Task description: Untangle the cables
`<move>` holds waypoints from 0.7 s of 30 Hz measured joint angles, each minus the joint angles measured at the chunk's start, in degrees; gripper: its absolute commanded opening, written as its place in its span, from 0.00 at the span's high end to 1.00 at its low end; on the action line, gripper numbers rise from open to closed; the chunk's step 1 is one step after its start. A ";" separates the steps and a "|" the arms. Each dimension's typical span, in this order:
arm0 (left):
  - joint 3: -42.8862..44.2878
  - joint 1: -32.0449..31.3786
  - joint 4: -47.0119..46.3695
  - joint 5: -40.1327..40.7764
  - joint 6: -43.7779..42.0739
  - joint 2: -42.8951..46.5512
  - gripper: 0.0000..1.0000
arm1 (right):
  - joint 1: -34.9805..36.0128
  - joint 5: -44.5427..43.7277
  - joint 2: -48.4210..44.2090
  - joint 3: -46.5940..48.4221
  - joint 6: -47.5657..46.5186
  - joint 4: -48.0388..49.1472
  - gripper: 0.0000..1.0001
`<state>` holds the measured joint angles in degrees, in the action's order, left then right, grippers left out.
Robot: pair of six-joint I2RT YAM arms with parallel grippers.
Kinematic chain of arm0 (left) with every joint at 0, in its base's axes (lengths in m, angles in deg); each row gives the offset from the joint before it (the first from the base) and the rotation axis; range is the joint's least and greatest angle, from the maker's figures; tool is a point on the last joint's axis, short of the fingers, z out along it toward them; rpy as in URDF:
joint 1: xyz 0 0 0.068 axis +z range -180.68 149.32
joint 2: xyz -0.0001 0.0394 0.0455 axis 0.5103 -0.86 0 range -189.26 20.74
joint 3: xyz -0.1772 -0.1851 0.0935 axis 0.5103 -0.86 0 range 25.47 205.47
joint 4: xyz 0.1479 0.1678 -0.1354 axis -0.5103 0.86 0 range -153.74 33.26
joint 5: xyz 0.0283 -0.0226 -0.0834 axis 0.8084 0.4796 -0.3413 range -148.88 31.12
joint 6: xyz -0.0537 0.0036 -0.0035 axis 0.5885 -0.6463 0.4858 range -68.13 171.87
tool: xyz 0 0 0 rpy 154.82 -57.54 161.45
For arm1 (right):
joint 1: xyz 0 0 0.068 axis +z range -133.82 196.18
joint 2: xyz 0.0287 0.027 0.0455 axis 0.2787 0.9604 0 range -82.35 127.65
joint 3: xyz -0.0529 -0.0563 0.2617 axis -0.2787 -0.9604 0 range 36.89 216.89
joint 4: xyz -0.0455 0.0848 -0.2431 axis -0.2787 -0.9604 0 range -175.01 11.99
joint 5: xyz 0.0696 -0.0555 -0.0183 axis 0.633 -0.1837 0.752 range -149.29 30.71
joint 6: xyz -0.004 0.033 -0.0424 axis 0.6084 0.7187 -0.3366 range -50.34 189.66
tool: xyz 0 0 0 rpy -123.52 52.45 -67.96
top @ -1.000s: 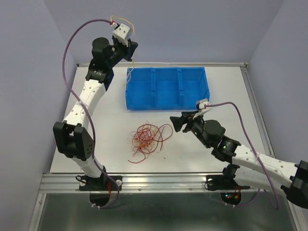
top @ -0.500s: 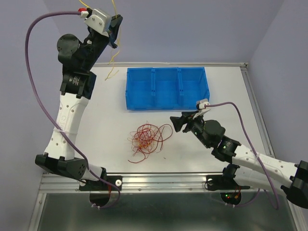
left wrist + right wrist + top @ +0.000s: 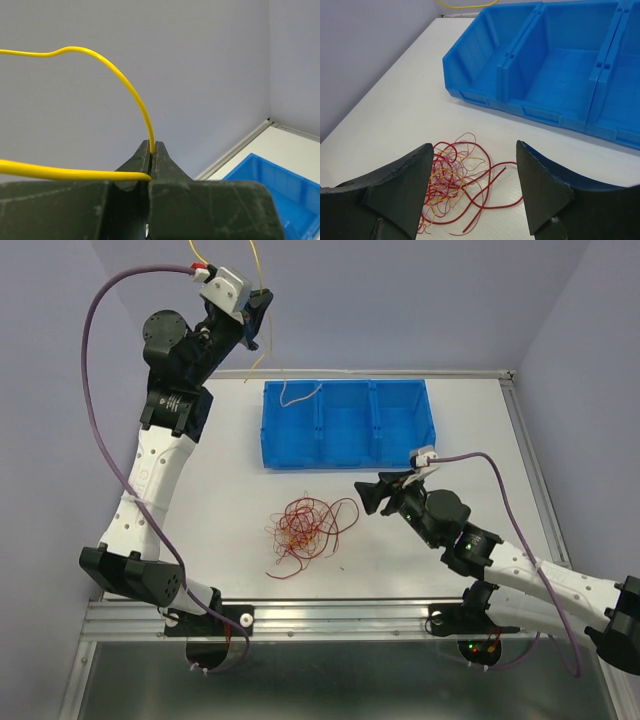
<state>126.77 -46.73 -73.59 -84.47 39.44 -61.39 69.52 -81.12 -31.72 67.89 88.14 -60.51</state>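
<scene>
A tangle of dark red, pink and orange cables [image 3: 305,530] lies on the white table in front of the blue bin [image 3: 345,455]. It also shows in the right wrist view [image 3: 451,172]. My left gripper [image 3: 262,312] is raised high at the back left, shut on a single yellow cable [image 3: 135,95]. That cable [image 3: 268,355] hangs down, and its lower end curls over the bin's left compartment. My right gripper [image 3: 366,494] is open and empty, just right of the tangle and apart from it; the tangle lies ahead of its open jaws [image 3: 475,147].
The three-compartment blue bin [image 3: 555,65] stands at the back of the table; a corner shows in the left wrist view [image 3: 280,185]. Purple walls close in the back and sides. A metal rail runs along the table's near edge [image 3: 330,615].
My left arm has risen with the yellow cable; the cable's lower end has moved from the table left of the bin to over the bin's left compartment. The right arm is still.
</scene>
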 measured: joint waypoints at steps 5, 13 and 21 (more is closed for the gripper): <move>-3.87 0.00 -0.31 -0.33 0.22 -0.50 1.00 | 0.00 0.00 -0.57 -0.04 0.15 -0.15 0.28; -11.39 0.00 -3.08 -0.33 0.11 -1.81 1.00 | 0.00 0.00 -0.96 -0.09 0.42 -0.39 0.28; -21.55 0.00 -6.23 -0.90 0.09 -5.66 1.00 | 0.00 -0.07 -1.64 -1.01 0.63 -0.79 0.28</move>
<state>105.22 -46.73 -79.82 -85.36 39.53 -67.05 69.52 -81.18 -33.36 66.89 88.77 -61.30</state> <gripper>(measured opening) 0.058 0.721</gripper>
